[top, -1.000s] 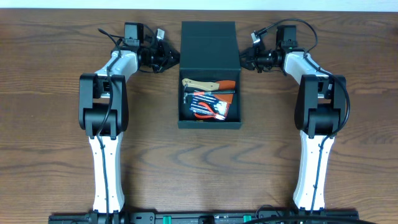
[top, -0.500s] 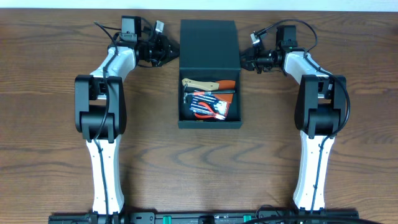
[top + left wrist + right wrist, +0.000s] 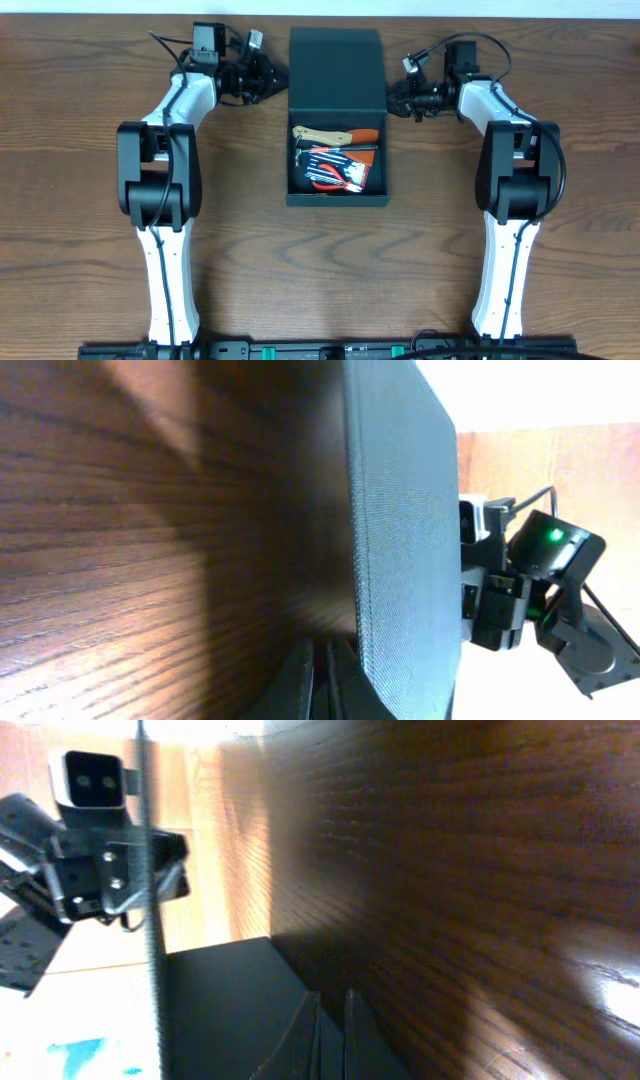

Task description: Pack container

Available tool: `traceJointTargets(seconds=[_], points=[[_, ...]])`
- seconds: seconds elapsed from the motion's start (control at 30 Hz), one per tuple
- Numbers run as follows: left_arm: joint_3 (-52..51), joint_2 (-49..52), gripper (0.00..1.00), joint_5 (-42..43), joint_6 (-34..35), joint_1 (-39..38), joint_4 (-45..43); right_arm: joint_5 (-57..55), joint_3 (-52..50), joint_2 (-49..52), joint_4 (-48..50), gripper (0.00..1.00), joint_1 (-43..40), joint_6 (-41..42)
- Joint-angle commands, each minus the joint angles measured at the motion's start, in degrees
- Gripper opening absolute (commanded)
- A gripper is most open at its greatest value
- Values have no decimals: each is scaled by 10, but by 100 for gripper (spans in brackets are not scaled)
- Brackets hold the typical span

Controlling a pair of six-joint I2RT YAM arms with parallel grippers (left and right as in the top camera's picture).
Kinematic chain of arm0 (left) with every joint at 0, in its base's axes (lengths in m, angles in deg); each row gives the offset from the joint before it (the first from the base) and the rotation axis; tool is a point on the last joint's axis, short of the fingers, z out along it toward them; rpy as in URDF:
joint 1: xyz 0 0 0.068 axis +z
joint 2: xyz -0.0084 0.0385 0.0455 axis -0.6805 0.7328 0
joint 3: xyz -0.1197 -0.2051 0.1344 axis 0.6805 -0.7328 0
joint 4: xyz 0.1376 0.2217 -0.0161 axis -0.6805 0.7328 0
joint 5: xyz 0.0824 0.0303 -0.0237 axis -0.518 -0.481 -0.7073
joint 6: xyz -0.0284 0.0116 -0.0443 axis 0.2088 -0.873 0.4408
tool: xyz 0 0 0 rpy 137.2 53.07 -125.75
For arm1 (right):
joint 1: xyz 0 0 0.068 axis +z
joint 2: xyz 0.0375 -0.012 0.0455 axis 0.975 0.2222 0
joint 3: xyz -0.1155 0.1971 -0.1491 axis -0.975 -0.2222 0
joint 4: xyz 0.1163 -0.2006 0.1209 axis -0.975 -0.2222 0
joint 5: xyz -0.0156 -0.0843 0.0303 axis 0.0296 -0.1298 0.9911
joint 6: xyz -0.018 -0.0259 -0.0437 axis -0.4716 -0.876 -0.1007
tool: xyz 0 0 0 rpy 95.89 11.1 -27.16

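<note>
Done: orange- and wood-handled hand tools [image 3: 335, 160] sit inside the dark teal-black matte cardboard container [image 3: 336, 198], mid-way across the brown wooden desk [image 3: 90, 250] | To go: hinged flap lid [image 3: 336, 65] open, not yet shut | left pincer [image 3: 268, 85] and right pincer [image 3: 398, 97] pressed together, gripping nothing, flanking the lid

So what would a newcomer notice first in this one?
The dark container lies open at the table's centre, with orange-handled tools inside. The left claw and right claw, both shut, flank its opened lid, one on each side.
</note>
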Motion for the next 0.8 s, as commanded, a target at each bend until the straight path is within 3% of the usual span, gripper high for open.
traceJointTargets(seconds=[0.0, 0.53, 0.77], points=[[10, -48, 5, 23, -18, 1, -1, 3, 1, -30, -2, 1, 5, -21], [10, -73, 5, 23, -29, -6, 1, -17, 2, -70, -39, 1, 5, -59], [10, -73, 6, -33, -97, -6, 81, -58, 2, -70, -66, 1, 5, -67]])
